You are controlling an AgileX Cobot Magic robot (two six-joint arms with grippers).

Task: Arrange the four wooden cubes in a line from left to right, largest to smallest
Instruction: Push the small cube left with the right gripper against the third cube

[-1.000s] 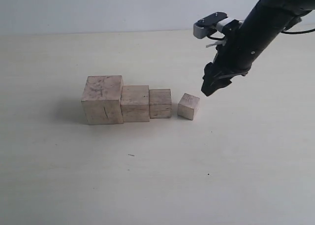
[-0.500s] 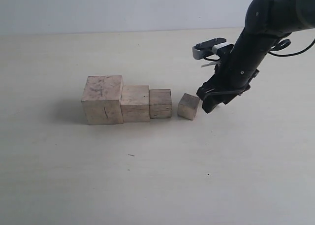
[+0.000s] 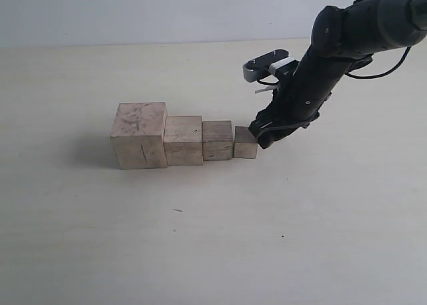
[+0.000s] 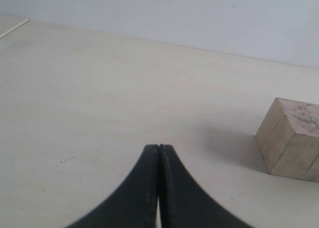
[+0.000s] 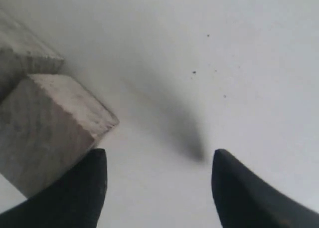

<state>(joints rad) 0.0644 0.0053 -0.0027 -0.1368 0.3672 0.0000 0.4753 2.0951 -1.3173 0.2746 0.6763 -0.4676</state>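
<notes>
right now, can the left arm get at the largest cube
Probably yes: in the left wrist view only bare table lies between the shut left gripper and the largest cube.

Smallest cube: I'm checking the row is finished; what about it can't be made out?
- Exterior view: whether the right gripper touches the smallest cube; its dark tip covers that side.
- Right wrist view: part of the cube, cut off by the picture's edge.
- Left wrist view: not shown; only the largest cube appears.

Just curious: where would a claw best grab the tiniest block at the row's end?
From above, pinching the smallest block's front and back faces. Both are bare, while its left face sits tight beside the next block.
</notes>
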